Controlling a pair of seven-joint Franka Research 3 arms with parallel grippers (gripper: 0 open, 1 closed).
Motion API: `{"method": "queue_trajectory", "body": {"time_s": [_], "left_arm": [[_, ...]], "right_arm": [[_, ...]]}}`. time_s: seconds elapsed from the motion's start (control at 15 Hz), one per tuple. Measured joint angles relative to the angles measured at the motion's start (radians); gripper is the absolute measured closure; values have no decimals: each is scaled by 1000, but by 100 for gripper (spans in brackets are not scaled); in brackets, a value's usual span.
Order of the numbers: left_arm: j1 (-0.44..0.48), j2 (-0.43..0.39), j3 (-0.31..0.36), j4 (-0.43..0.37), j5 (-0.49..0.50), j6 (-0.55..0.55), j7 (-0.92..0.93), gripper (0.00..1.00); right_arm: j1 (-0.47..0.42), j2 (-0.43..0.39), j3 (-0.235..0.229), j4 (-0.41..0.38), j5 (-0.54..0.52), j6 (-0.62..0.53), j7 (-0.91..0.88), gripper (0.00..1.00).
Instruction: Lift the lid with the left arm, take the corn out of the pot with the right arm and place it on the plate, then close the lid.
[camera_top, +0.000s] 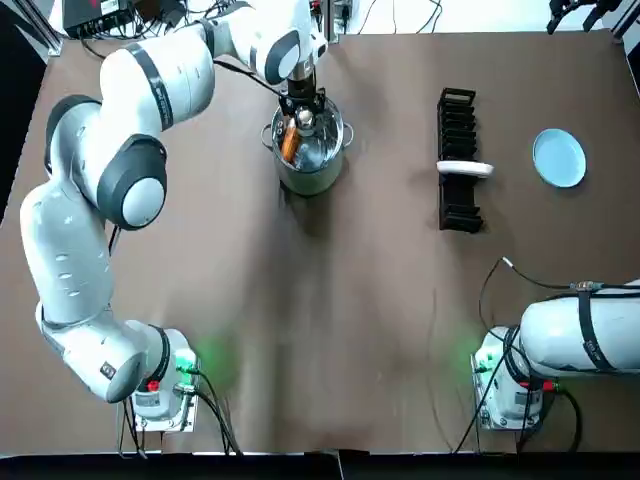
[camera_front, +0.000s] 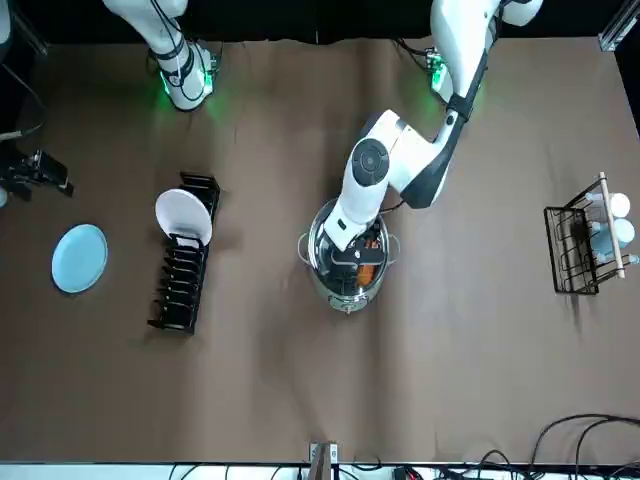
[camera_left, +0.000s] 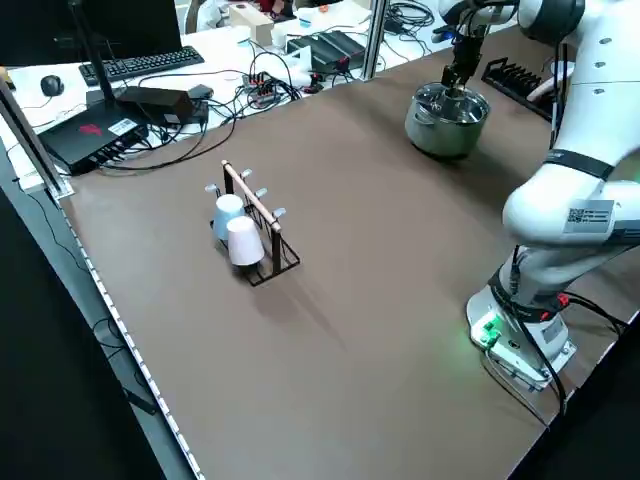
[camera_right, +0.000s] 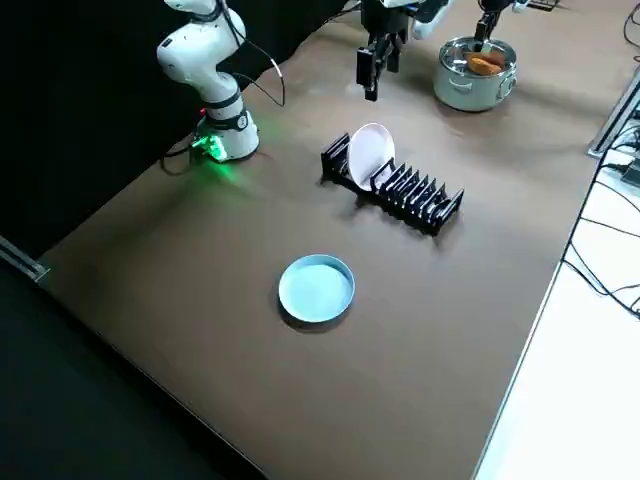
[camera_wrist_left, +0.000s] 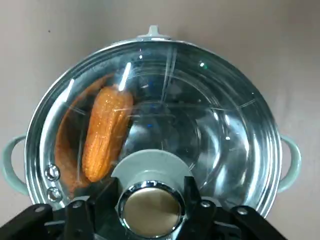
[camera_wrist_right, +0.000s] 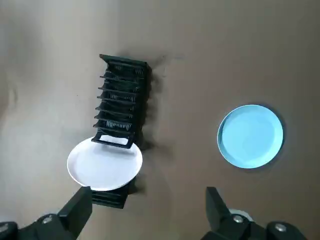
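Note:
A steel pot (camera_top: 312, 175) stands at the table's far middle with its glass lid (camera_wrist_left: 200, 115) resting on it. Through the lid I see an orange corn cob (camera_wrist_left: 102, 135) lying inside the pot. My left gripper (camera_wrist_left: 150, 200) reaches straight down over the pot, its fingers shut on the lid's knob (camera_wrist_left: 151, 210). The blue plate (camera_top: 558, 157) lies flat on the far right. My right gripper (camera_wrist_right: 147, 197) hangs open and empty high above the dish rack and blue plate (camera_wrist_right: 250, 136), well away from the pot.
A black dish rack (camera_top: 457, 115) holding one upright white plate (camera_top: 465, 168) stands between the pot and the blue plate. A wire rack with cups (camera_front: 580, 250) sits at my far left. Cables, a keyboard and boxes lie beyond the table's far edge.

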Motion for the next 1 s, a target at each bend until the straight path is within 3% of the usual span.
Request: {"method": "queue_trajectory", "body": {"time_s": [0.13, 0.33, 0.47, 0.6, 1.0], "left_arm": [[0, 0, 0, 1, 0, -11, -22, 36], [0, 0, -1, 1, 0, -12, -30, 37], [-1, 0, -1, 2, 0, -14, -35, 40], [-2, -1, -3, 5, -1, -15, -42, 49], [1, -2, -3, 5, -1, -19, -78, 49]], "right_arm": [[1, 0, 3, 0, 0, -2, 0, 0], [7, 5, 11, -1, 0, -4, 0, 0], [28, 6, 13, -1, 0, -4, 0, 0], [53, 6, 15, -1, 0, -4, 2, 0], [66, 7, 15, -1, 0, -7, 1, 0]]}}
